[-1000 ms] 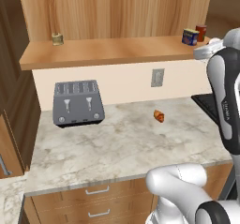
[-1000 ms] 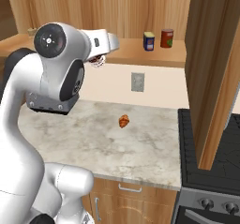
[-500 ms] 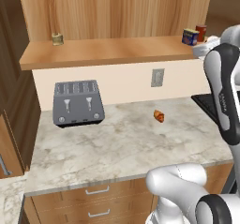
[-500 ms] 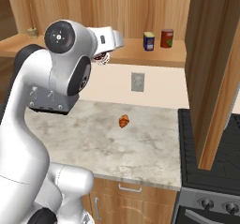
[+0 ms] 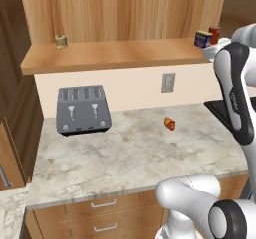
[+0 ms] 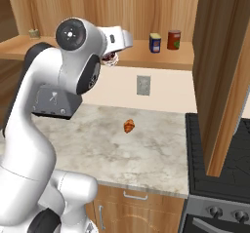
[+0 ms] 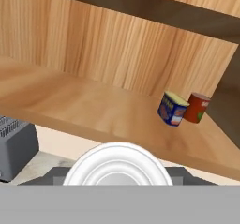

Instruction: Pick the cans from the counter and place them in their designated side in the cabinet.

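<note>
A round pale lid sits at the bottom middle of the hand view; it tops the red-and-white can, and my gripper is shut on that can in front of the cabinet shelf. The dark blue can with the yellow top stands on the shelf board toward its right end, also seen as the blue can. Below lies the marbled counter. From the left base view my own forearm hides the held can.
A dark red can stands just right of the blue one. An olive-tan can is at the shelf's far left. A grey toaster and a small croissant rest on the counter. A stove lies to the right.
The arm has moved slightly forward, toward the shelf, carrying the red-and-white can. The cans on the shelf have not moved.
</note>
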{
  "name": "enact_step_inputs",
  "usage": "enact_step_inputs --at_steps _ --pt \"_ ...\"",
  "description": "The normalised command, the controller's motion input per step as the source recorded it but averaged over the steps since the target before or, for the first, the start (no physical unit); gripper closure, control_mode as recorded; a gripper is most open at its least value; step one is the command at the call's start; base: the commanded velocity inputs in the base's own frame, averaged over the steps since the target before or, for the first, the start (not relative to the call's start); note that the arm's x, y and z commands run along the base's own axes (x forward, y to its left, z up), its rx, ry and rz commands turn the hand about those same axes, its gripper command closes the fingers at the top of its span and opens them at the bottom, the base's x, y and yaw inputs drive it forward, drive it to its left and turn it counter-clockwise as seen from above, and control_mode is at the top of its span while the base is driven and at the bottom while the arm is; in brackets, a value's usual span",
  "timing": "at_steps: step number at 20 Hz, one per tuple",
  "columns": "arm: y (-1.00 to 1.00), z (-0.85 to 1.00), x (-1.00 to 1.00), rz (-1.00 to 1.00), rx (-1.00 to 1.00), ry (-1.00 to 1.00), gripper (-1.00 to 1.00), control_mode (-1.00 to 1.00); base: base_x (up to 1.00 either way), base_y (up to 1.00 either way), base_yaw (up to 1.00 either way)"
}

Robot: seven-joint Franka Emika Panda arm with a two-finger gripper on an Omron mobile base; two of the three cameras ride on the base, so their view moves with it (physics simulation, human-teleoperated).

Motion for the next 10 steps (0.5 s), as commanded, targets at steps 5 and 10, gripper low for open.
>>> enact_step_inputs --at_steps 5,10 --pt "-0.02 -0.05 0.17 0.00 0.00 0.06 1.00 -1.00 0.00 0.00 0.00" --pt "-0.06 0.00 0.12 0.00 0.00 0.01 1.00 -1.00 0.00 0.00 0.00"
